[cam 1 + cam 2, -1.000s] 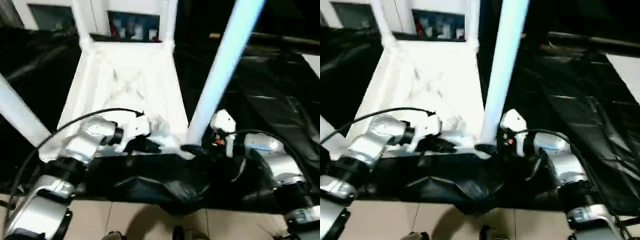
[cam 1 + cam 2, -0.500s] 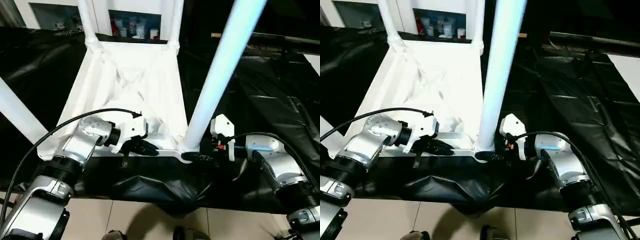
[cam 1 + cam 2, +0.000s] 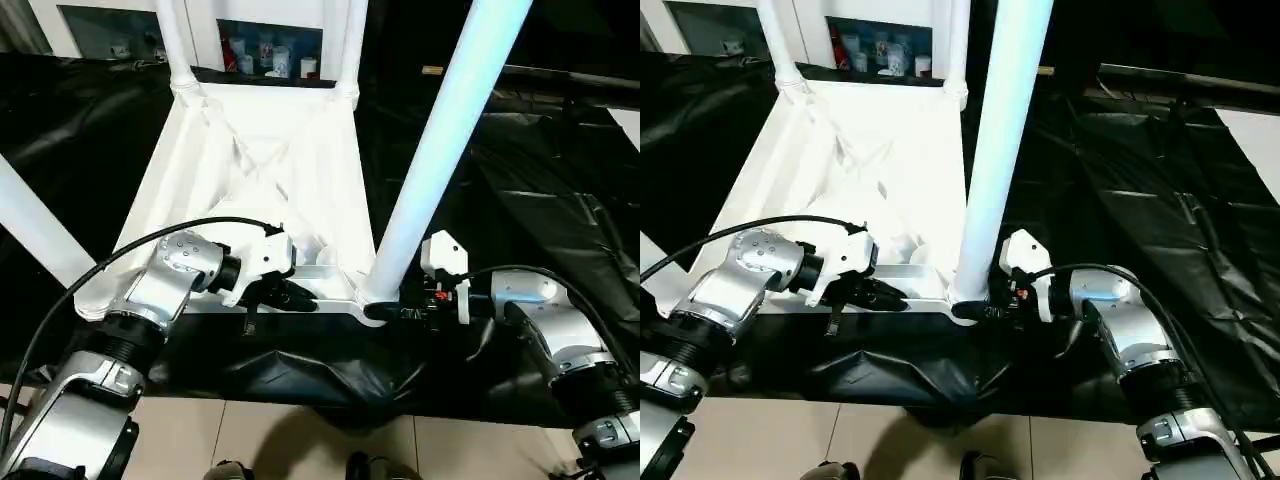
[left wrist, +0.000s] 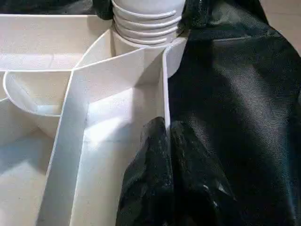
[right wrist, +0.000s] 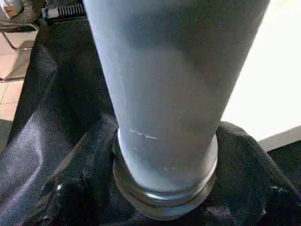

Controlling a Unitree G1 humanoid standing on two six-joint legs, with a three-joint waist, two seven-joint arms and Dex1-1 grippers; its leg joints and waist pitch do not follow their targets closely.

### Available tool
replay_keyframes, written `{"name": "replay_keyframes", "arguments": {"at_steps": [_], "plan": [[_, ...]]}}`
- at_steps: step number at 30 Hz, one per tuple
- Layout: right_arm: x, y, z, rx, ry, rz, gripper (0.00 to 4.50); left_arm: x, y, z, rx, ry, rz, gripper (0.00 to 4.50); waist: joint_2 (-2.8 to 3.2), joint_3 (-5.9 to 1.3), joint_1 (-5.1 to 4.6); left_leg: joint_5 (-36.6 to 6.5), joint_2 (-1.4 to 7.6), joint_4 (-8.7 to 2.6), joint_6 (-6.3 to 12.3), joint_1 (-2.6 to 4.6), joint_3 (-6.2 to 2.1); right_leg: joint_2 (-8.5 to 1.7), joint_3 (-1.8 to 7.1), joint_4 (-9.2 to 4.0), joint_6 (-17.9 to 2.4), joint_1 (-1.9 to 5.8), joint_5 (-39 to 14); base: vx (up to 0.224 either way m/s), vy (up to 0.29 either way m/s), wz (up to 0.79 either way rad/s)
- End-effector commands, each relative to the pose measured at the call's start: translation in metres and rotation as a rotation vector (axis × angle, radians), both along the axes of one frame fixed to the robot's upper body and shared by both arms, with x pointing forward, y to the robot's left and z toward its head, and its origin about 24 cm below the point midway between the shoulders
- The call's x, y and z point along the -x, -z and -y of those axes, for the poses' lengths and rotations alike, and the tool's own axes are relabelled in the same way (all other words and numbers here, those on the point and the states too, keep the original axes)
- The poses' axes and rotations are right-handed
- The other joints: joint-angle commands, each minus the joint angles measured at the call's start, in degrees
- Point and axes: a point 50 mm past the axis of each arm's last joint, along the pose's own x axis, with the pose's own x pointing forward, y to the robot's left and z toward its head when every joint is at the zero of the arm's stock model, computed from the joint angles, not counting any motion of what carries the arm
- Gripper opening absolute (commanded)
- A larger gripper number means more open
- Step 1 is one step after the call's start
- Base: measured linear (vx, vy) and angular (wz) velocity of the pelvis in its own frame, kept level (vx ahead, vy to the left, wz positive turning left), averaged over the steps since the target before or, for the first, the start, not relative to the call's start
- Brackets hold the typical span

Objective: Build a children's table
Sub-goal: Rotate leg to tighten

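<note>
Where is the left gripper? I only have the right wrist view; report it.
Observer: The left gripper has its jaws shut on the near rim of the tabletop, beside the near right leg that you see.
Operator: Count the legs standing.
Observer: Four. That one, the near left leg, the far left leg and the far right leg.
Operator: Tell me which way the top lies.
Observer: Underside up, with its crossing ribs showing.
</note>
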Motion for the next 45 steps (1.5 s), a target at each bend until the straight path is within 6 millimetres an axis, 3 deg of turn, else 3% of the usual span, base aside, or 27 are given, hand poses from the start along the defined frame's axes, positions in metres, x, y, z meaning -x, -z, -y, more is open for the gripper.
{"name": "replay_keyframes", "arguments": {"at_steps": [1,4,5,6,7,8,11,12,14,18,21,24,26,27,29,32,34,36,38,45], "plan": [[-0.005,0.01,0.003,-0.018,0.149,-0.01,2.75,0.008,0.024,0.002,-0.07,-0.02,-0.076,0.0,-0.14,-3.73,0.03,-6.0,1.2,-2.81,6.43,0.2,-0.12,-2.94,2.5,-2.55,-13.9,4.1,-7.3,0.0,0.0,0.0],[-0.01,0.018,-0.003,-0.065,0.306,-0.005,2.73,0.002,0.029,0.009,-0.066,-0.101,-0.051,0.0,-0.16,-3.32,-0.39,-10.5,1.05,-3.0,3.93,0.36,-0.2,-3.16,2.6,-3.74,-11.5,3.53,-16.6,-0.017,-0.003,0.0],[-0.014,0.028,-0.012,-0.103,0.477,-0.012,2.73,-0.004,0.032,0.021,-0.062,-0.191,-0.018,0.0,-0.25,-3.15,-0.79,-12.7,0.98,-3.22,1.96,0.21,-0.5,-3.15,2.6,-4.22,-8.9,3.3,-23.2,0.0,0.0,0.0],[-0.014,0.028,-0.012,-0.103,0.477,-0.012,2.73,-0.004,0.032,0.021,-0.062,-0.191,-0.018,0.0,-0.25,-3.15,-0.79,-12.7,0.98,-3.22,1.96,0.21,-0.5,-3.15,2.6,-4.22,-8.9,3.3,-23.2,0.0,0.0,0.0],[-0.017,0.034,-0.019,-0.123,0.623,-0.017,2.72,-0.009,0.034,0.032,-0.053,-0.263,-0.001,0.0,-0.42,-3.01,-0.88,-14.9,0.68,-3.46,0.7,0.69,-0.73,-3.08,2.37,-5.08,-6.5,3.14,-29.0,0.0,0.0,0.0],[-0.018,0.035,-0.021,-0.128,0.669,-0.018,2.72,-0.01,0.034,0.036,-0.048,-0.284,0.004,0.0,-0.41,-3.06,-1.13,-15.7,0.67,-3.58,0.22,0.81,-0.91,-3.0,2.28,-5.28,-5.5,2.96,-30.8,0.0,0.0,0.0],[-0.022,0.038,-0.027,-0.149,0.815,-0.027,2.72,-0.014,0.037,0.047,-0.039,-0.366,0.009,0.0,-0.37,-3.05,-1.47,-16.5,0.55,-3.72,0.55,0.63,-1.05,-2.89,2.06,-5.73,-4.1,2.95,-32.6,-0.017,0.003,-0.01],[-0.023,0.039,-0.029,-0.158,0.859,-0.035,2.72,-0.015,0.038,0.05,-0.04,-0.389,0.011,0.0,-0.23,-3.01,-1.44,-17.1,0.47,-3.68,0.8,1.03,-0.95,-2.79,1.96,-6.11,-3.8,2.56,-33.1,0.0,0.0,0.0],[-0.026,0.04,-0.036,-0.161,0.968,-0.033,2.72,-0.016,0.041,0.059,-0.055,-0.434,0.026,0.0,-0.17,-3.03,-1.68,-18.2,0.49,-3.95,0.6,0.91,-1.2,-2.76,1.71,-6.3,-3.3,2.62,-33.3,0.0,0.0,0.0],[-0.03,0.036,-0.049,-0.159,0.965,-0.003,2.72,-0.016,0.044,0.065,-0.077,-0.426,0.048,0.0,0.03,-2.88,-1.89,-21.4,0.48,-4.1,0.77,1.34,-1.46,-2.88,1.38,-6.85,-2.7,2.49,-34.5,0.0,0.0,0.0],[-0.029,0.033,-0.054,-0.183,0.905,0.009,2.72,-0.015,0.044,0.064,-0.084,-0.402,0.052,0.0,-0.11,-3.02,-1.94,-20.6,0.63,-4.42,1.24,0.95,-1.66,-3.04,1.47,-6.58,-3.4,2.98,-31.2,0.0,0.0,0.0],[-0.022,0.02,-0.067,-0.264,0.678,0.042,2.72,-0.014,0.042,0.058,-0.111,-0.363,0.069,0.0,-0.17,-3.08,-1.82,-19.1,0.76,-4.38,2.2,0.77,-1.42,-3.1,1.88,-6.12,-5.2,3.14,-27.6,0.0,0.0,0.0],[-0.018,0.015,-0.067,-0.255,0.581,0.08,3.42,-0.013,0.042,0.053,-0.134,-0.346,0.069,0.0,-0.27,-3.3,-1.48,-16.6,0.82,-4.21,2.95,0.74,-1.16,-3.12,2.12,-5.58,-6.8,3.42,-23.5,0.0,0.0,0.0],[-0.018,0.014,-0.065,-0.256,0.558,0.081,3.42,-0.013,0.041,0.051,-0.138,-0.336,0.067,0.0,-0.31,-3.3,-1.43,-15.8,0.86,-4.16,3.23,0.71,-1.06,-3.1,2.17,-5.46,-7.3,3.47,-22.4,0.0,0.0,0.0],[-0.018,0.01,-0.057,-0.244,0.51,0.094,3.63,-0.012,0.04,0.046,-0.149,-0.309,0.053,0.0,-0.45,-3.36,-1.51,-14.1,0.91,-4.15,3.99,0.22,-1.06,-3.07,2.09,-5.04,-8.6,3.85,-21.0,0.0,0.0,0.0],[-0.019,0.005,-0.046,-0.227,0.451,0.102,3.9,-0.01,0.039,0.04,-0.164,-0.271,0.031,0.0,-0.36,-3.43,-1.43,-13.3,0.87,-3.91,4.01,0.37,-0.91,-3.19,2.18,-5.16,-8.9,3.68,-21.8,0.0,0.0,0.0],[-0.016,0.003,-0.035,-0.185,0.356,0.075,4.1,-0.005,0.038,0.031,-0.19,-0.209,0.001,0.0,-0.35,-3.57,-1.39,-11.0,0.94,-3.85,4.92,0.05,-0.92,-3.01,2.2,-4.62,-9.9,4.15,-18.1,0.0,0.0,0.0],[-0.011,0.0,-0.023,-0.13,0.248,0.062,4.1,-0.001,0.036,0.025,-0.186,-0.144,-0.017,0.0,-0.11,-3.48,-1.36,-10.3,1.04,-3.75,5.42,0.26,-0.78,-2.92,2.22,-4.52,-10.8,3.99,-15.9,0.0,0.0,0.0],[-0.004,-0.003,-0.009,-0.073,0.13,0.057,4.1,0.005,0.031,0.016,-0.177,-0.072,-0.046,0.0,-0.19,-3.53,-1.18,-10.4,1.11,-3.75,5.7,0.17,-0.91,-3.04,2.2,-4.31,-11.4,4.32,-15.2,0.0,0.0,0.0],[0.003,-0.007,0.001,-0.059,0.025,0.028,4.1,0.017,0.019,0.01,-0.104,0.065,-0.054,0.0,0.19,-3.74,-0.99,-8.2,1.52,-3.61,6.02,0.93,-0.58,-2.79,2.38,-3.12,-15.6,3.98,-7.0,0.0,0.0,0.0]]}}
